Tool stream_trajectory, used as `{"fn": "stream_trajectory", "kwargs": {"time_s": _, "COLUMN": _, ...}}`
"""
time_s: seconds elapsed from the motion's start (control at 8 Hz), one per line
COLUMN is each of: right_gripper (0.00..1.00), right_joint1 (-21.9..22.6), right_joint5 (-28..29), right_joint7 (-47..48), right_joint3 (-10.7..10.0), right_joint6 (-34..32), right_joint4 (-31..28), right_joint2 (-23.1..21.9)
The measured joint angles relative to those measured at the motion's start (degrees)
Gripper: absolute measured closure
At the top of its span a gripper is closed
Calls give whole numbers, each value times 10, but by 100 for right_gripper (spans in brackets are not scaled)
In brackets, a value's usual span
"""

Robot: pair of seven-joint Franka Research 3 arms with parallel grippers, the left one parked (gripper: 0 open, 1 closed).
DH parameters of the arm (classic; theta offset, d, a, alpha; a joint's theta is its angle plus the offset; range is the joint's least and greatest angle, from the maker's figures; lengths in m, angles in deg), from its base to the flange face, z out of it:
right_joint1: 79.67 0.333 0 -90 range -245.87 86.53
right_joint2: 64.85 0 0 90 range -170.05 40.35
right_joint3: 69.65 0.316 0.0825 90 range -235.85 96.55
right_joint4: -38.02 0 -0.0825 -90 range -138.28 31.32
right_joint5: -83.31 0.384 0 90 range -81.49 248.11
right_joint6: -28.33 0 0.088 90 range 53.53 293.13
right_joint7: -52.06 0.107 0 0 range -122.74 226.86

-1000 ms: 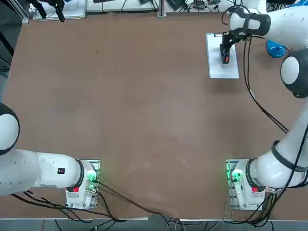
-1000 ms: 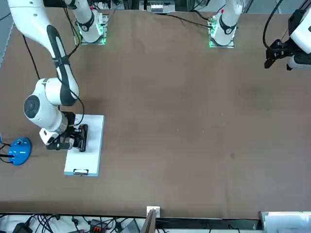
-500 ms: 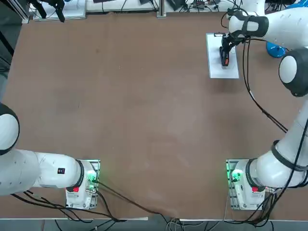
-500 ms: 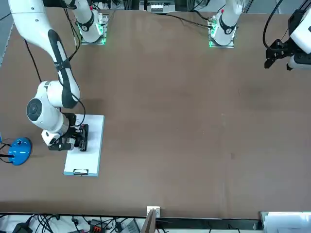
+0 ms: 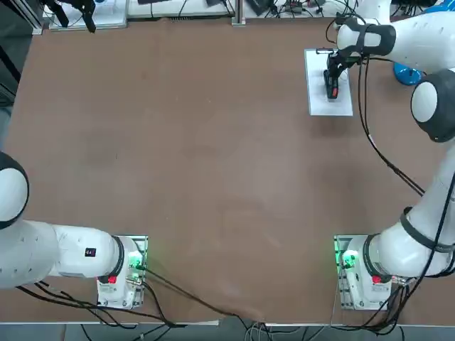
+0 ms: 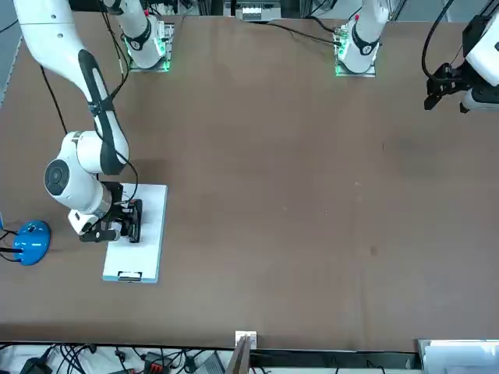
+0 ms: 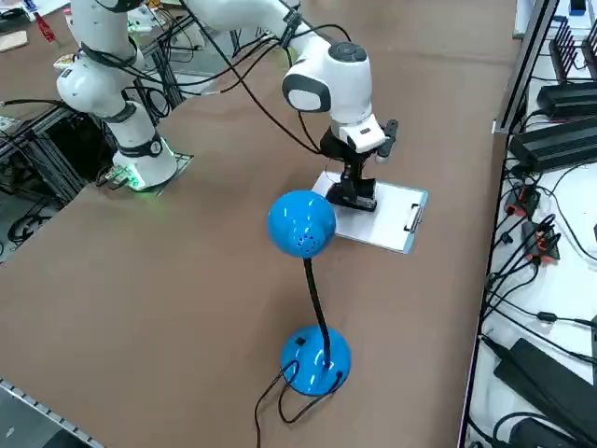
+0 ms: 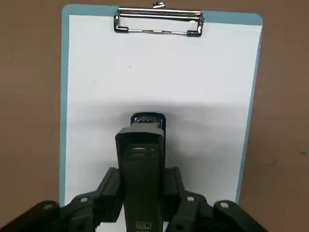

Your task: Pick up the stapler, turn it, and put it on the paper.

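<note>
Stapler (image 8: pixel 141 164) sits on the paper (image 8: pixel 96 82), the right gripper (image 8: pixel 142 205) clamped on it; only release appears left.

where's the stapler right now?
In the top view the stapler sits at the far right of the table, on the paper, lengthwise below its clip, with the right gripper around it.

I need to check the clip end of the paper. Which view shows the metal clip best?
The right wrist view: the metal clip sits at the middle of the paper's far short end, beyond the stapler. Front, top and right side views show it only as a small dark mark.
</note>
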Motion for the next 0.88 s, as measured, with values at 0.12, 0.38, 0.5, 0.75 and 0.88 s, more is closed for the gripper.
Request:
{"fn": "stream_trajectory", "kwargs": {"time_s": 0.12, "right_gripper": 57, "right_joint1": 0, "right_joint5": 0, "right_joint7": 0, "right_joint3": 0, "right_joint6": 1, "right_joint4": 0, "right_joint2": 0}}
{"fn": "stream_trajectory", "kwargs": {"time_s": 0.38, "right_gripper": 23, "right_joint1": 1, "right_joint5": 0, "right_joint7": -2, "right_joint3": 1, "right_joint6": 3, "right_joint4": 13, "right_joint2": -2}}
{"fn": "stream_trajectory", "kwargs": {"time_s": 0.5, "right_gripper": 6, "right_joint1": 1, "right_joint5": 0, "right_joint7": -3, "right_joint3": 1, "right_joint6": -3, "right_joint4": 23, "right_joint2": -11}}
{"fn": "stream_trajectory", "kwargs": {"time_s": 0.75, "right_gripper": 0, "right_joint1": 1, "right_joint5": 0, "right_joint7": -4, "right_joint3": 1, "right_joint6": -55, "right_joint4": 36, "right_joint2": -58}}
{"fn": "stream_trajectory", "kwargs": {"time_s": 0.88, "right_gripper": 0, "right_joint1": 0, "right_joint5": 0, "right_joint7": -4, "right_joint3": -1, "right_joint6": -93, "right_joint4": 40, "right_joint2": -92}}
